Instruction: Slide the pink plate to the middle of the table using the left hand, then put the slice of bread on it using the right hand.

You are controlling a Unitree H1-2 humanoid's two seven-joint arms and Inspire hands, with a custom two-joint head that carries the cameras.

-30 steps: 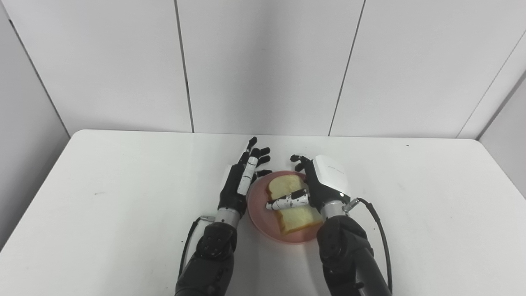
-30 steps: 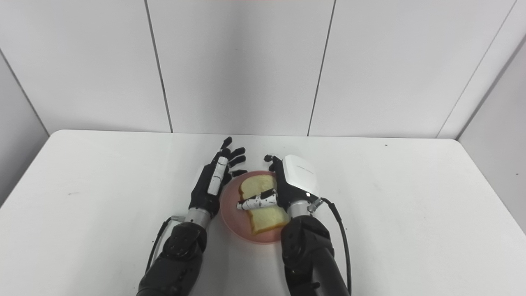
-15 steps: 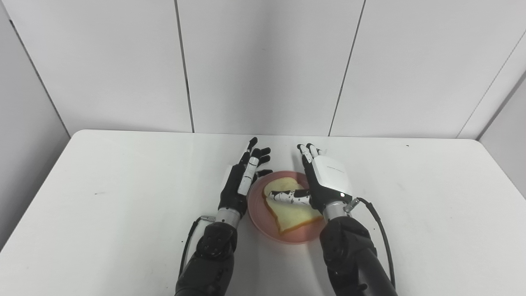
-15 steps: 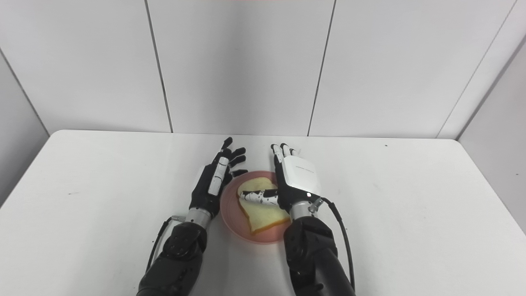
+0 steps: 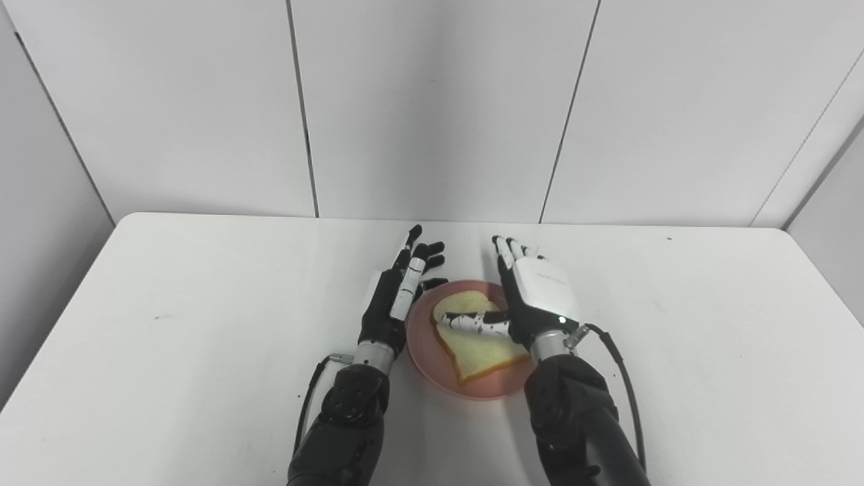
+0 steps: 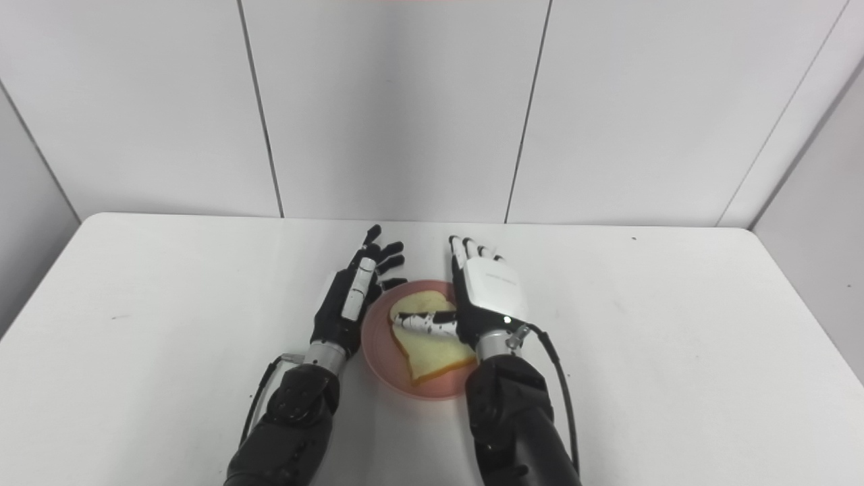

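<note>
The pink plate (image 5: 430, 356) sits near the middle of the white table. A slice of bread (image 5: 476, 345) lies flat on it, rounded top toward the far side. My right hand (image 5: 533, 297) is open over the plate's right side, fingers stretched forward and thumb lying across the bread; it holds nothing. My left hand (image 5: 398, 297) is open beside the plate's left rim, fingers straight and apart, palm toward the plate.
The white table (image 5: 202, 317) stretches out to both sides of the hands. A white panelled wall (image 5: 432, 108) stands right behind its far edge. A black cable (image 5: 617, 364) loops off my right wrist.
My right hand's fingers uncurled from the bread and stretched forward. The slice dropped flat onto the plate and turned slightly. The left hand stayed put.
</note>
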